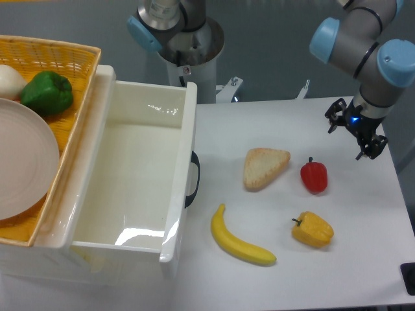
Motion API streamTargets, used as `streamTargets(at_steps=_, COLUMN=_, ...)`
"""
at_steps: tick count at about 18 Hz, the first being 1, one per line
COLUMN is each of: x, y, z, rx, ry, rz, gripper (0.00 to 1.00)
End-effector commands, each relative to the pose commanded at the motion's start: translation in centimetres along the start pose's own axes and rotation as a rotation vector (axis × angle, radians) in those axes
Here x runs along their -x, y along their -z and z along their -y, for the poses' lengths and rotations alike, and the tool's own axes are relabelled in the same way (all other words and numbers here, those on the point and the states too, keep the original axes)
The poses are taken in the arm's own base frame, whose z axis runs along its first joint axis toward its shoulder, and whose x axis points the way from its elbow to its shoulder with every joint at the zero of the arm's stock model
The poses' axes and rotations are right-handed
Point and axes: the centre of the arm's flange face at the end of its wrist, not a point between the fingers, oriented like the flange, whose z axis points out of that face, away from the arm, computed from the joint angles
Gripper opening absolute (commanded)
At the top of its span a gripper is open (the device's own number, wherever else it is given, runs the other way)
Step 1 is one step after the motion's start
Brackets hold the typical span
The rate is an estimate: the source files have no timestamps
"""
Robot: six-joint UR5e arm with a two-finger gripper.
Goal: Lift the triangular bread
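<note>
— Where did the triangular bread [264,167] lie?
— Flat on the white table [363,272], just left of the red pepper [314,175].
— And the gripper [356,131]?
— Up right, apart from it, fingers spread, holding nothing.

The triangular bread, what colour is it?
Light tan with a golden-brown crust edge, seen in the fixed camera view.

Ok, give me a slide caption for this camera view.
Open gripper hovers right of the triangular bread, red pepper between them, nothing grasped.
</note>
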Motion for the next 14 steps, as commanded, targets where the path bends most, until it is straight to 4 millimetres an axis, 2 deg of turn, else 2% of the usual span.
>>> streamTargets(at_steps=5, x=0.0, y=-0.1, z=0.2, rx=-0.004, ry=0.009, rz=-0.002, gripper=1.0)
streamTargets(at_steps=7, x=0.0, y=-0.2, z=1.1, rx=-0.015, ry=0.019, rz=-0.005, gripper=1.0)
streamTargets(at_steps=11, x=-0.6, y=-2.2, z=1.3, rx=-0.05, ry=0.074, rz=-0.039, gripper=1.0)
streamTargets(at_steps=14, x=-0.7, y=-2.5, z=1.1, rx=-0.058, ry=0.082, rz=-0.043, gripper=1.0)
